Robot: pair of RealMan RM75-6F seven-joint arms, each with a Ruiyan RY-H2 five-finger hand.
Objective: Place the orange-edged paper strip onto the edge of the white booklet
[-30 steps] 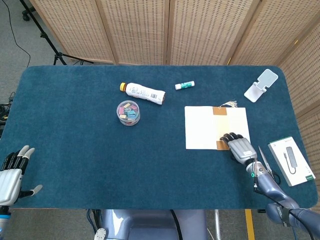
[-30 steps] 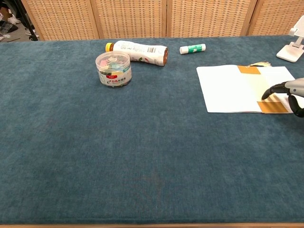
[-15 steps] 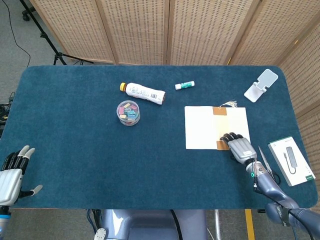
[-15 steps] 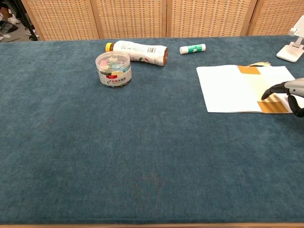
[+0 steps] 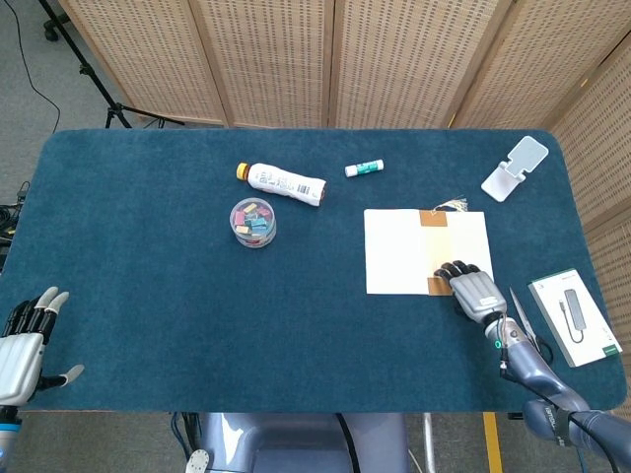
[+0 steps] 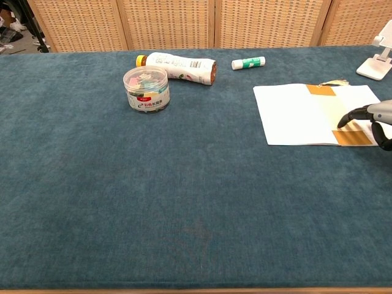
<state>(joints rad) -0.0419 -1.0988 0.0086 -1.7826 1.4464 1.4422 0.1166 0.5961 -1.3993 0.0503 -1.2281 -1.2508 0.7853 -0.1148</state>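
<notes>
The table [image 5: 148, 256] is covered in dark blue felt. On its right half lies the booklet [image 5: 404, 251], white and flat. The strip [image 5: 438, 251] lies on the booklet, running from its far edge to its near edge, with orange ends showing at both edges and a tassel past the far one. The right hand [image 5: 473, 289] rests at the booklet's near right corner, fingers curled down with their tips on the strip's near orange end; whether it pinches or only presses cannot be told. The left hand [image 5: 25, 340] is far left of the booklet, at the table's near corner, fingers spread, holding nothing. Left of the booklet are a bottle [image 5: 284, 182] on its side and a jar [image 5: 253, 223]; a glue stick [image 5: 364, 168] lies beyond the booklet.
</notes>
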